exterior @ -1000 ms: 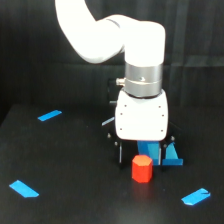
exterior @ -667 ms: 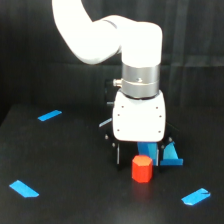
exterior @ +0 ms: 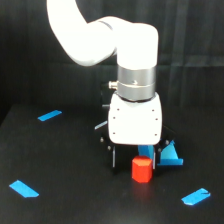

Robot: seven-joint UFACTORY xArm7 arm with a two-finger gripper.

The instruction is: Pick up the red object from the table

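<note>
The red object [exterior: 141, 169] is a small red-orange block standing on the black table [exterior: 65, 160], just right of the middle in the exterior view. My gripper [exterior: 135, 161] hangs from the white arm directly over and slightly behind the block. Its two dark fingers [exterior: 114, 159] reach down near the table on either side of the block, wider apart than the block. The jaws are open and hold nothing. I cannot tell whether a finger touches the block.
Blue tape strips lie on the table at the back left [exterior: 50, 115], front left [exterior: 24, 188] and front right [exterior: 196, 196]. A raised blue piece [exterior: 170, 155] sits just right of the gripper, close to the right finger. A black curtain hangs behind.
The gripper has come down and shifted a little toward the exterior view's left, so its fingers now flank the red block. The block has not moved.
</note>
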